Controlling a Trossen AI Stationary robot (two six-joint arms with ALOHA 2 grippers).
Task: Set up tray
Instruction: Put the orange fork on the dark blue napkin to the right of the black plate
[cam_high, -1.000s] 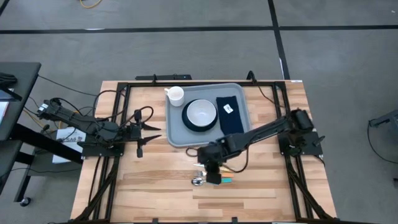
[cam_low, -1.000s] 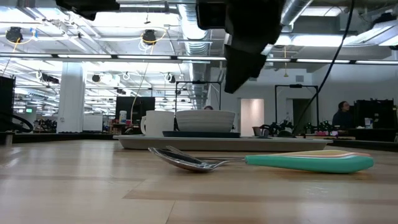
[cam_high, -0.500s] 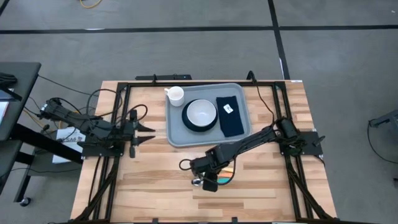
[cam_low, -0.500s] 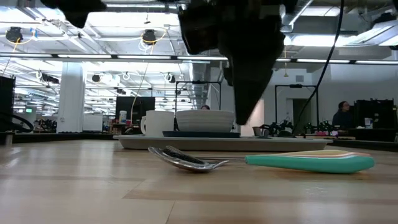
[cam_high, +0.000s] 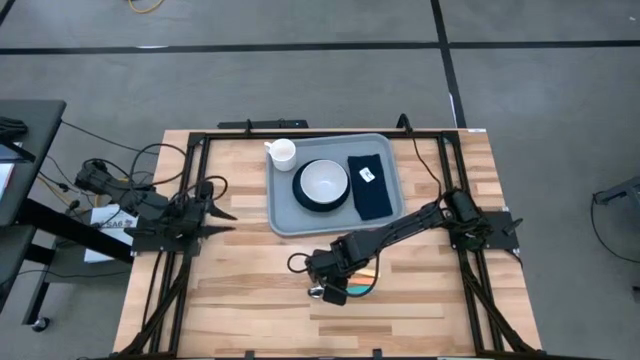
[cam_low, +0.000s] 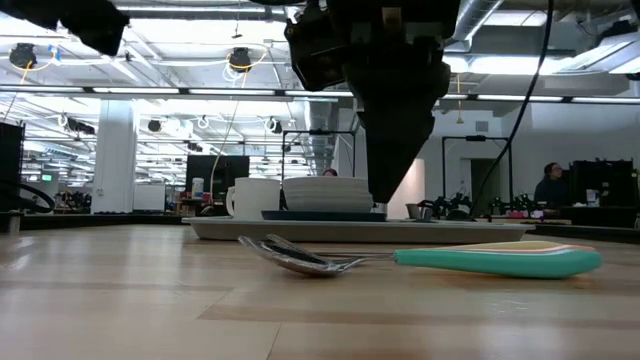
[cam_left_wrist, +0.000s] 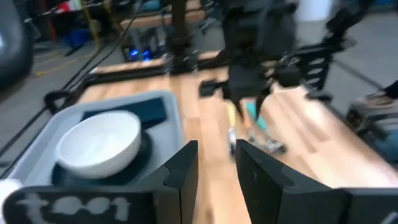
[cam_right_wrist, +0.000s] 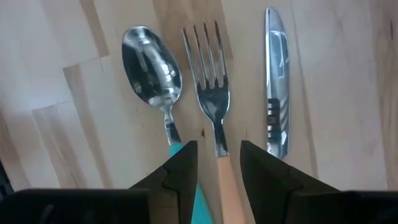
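On the far half of the wooden table (cam_high: 240, 290) sat the tray (cam_high: 283, 216), carrying a white cup (cam_high: 283, 152), a white bowl (cam_high: 322, 181) on a dark plate (cam_high: 301, 196), and a dark napkin (cam_high: 370, 185). Right gripper (cam_high: 330, 288) hung low over the cutlery near the table's front, well apart from the tray; its fingers (cam_right_wrist: 180, 171) stood parted, straddling the fork (cam_right_wrist: 211, 106), with the spoon (cam_right_wrist: 151, 68) and knife (cam_right_wrist: 275, 81) lying either side. Left gripper (cam_high: 218, 213) waited by the table's left edge, fingers (cam_left_wrist: 180, 171) slightly apart, holding nothing.
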